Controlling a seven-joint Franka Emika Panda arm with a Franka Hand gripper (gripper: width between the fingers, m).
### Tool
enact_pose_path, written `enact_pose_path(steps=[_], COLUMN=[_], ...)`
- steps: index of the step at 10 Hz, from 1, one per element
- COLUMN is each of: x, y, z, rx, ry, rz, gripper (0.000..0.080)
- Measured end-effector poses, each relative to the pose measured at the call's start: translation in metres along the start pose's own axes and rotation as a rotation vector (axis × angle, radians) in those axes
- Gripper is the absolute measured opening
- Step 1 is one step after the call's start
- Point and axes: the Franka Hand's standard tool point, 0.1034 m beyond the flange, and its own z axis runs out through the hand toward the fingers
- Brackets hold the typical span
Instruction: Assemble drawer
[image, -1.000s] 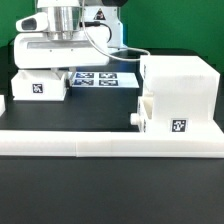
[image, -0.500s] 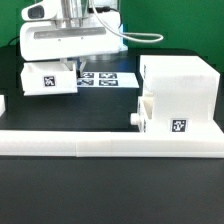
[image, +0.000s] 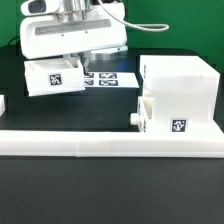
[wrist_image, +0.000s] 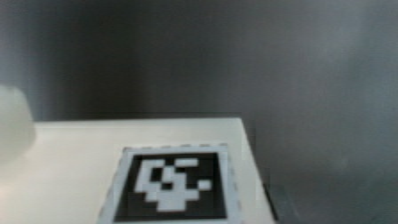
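1. At the exterior view's far left edge you have a white piece (image: 3, 103) on the counter (image: 100, 190). It is cut off by the frame, so you cannot identify it.
2. Next, the claw (image: 68, 63) hangs under the arm's white wrist housing, pinching the small box (image: 52, 78) from above. Its fingertips are largely hidden. The small box sits tilted, with its tag (image: 55, 79) facing the camera.
3. In the wrist view the same small box (wrist_image: 71, 160) fills the lower part of the picture, blurred, with its tag (wrist_image: 175, 185) close up.
4. Just beside the small box lies the marker board (image: 110, 78), flat on the counter.
5. To the right stands the casing (image: 185, 80), upright, well apart from the small box.
6. A second tag sits low at the casing's front.
7. The rail (image: 110, 143) runs across the front, touching the casing's base.
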Motion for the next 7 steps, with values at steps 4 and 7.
enact_pose_path(steps=[4,7], x=[0.034,0.03], y=[-0.008,-0.006], z=[0.004,0.005], rx=[0.032,0.037], ry=[-0.048,-0.049], rz=[-0.39,-0.554], gripper=[0.0042,0.0042])
